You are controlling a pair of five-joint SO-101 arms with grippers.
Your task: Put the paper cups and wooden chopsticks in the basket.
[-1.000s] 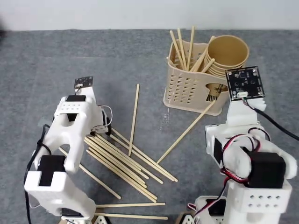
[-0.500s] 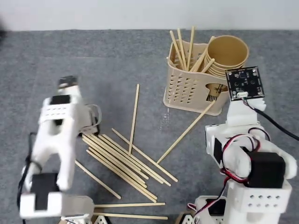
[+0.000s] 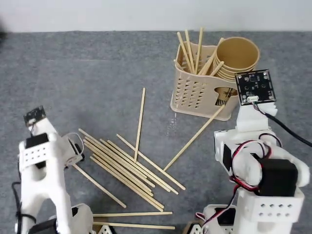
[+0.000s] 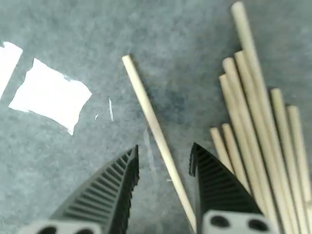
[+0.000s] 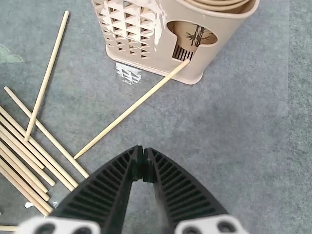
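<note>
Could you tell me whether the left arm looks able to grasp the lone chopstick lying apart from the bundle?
Probably yes. The left gripper is open with the lone chopstick running between its fingers, and a gap separates it from the bundle, so nothing seems to block a grasp.

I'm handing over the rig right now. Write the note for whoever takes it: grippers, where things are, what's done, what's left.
Grippers: left gripper is open, close to the table, its jaws either side of one loose chopstick. Right gripper is shut and empty, above the mat near the basket.
Done: paper cups are stacked in the basket, with several chopsticks standing beside them.
Left: the pile of chopsticks on the mat, a single stick above it, a slanted stick with its end against the basket, and two sticks at the front edge.
</note>
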